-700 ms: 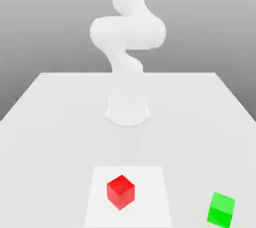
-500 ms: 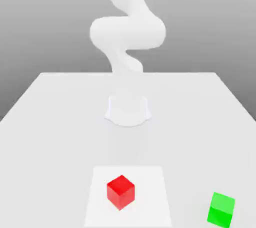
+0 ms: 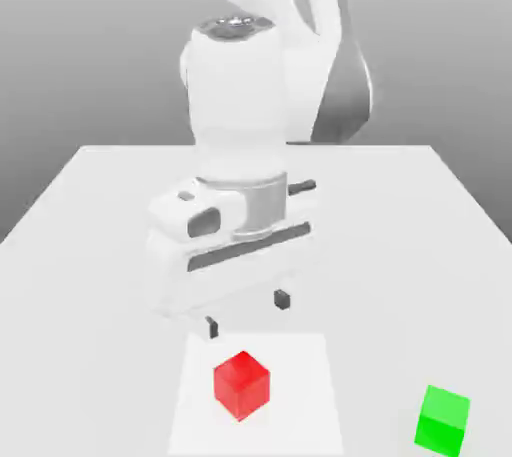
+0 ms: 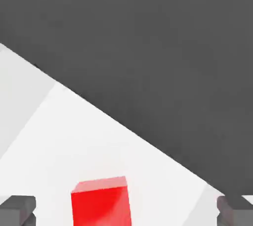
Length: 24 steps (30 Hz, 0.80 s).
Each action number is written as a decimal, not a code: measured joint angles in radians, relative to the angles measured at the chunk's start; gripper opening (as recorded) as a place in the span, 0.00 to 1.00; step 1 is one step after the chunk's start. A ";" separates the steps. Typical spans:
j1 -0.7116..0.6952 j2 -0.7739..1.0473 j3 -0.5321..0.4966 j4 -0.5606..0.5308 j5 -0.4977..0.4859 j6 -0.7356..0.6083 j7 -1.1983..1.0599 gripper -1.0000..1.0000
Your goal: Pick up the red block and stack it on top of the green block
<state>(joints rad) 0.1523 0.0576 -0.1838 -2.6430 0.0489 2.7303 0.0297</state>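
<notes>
Sitting untouched on its pale square patch, the small glossy red cube (image 3: 241, 384) hasn't budged; what changed is the white arm's two-finger gripper (image 3: 246, 312), which dropped from way up high to just above it, dark fingertips (image 4: 18, 209) spread wide and empty; pickup looks next; the plain green cube (image 3: 442, 419) waits well apart toward the exterior view's right.

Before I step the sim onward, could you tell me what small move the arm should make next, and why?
Probably lower the gripper onto the red block. The fingers are spread wide and hang above the block, which sits untouched between them in the hand view.
</notes>
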 joint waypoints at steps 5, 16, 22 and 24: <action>-0.036 0.180 0.050 0.009 0.065 0.140 -0.078 0.50; -0.047 0.185 0.059 0.009 0.060 0.142 -0.076 0.00; 0.019 0.063 0.084 0.053 -0.024 -0.022 0.019 0.00; 0.073 0.081 0.131 0.117 -0.039 -0.068 0.061 0.00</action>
<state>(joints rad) 0.2252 0.1384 -0.0524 -2.5259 0.0099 2.6626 0.0904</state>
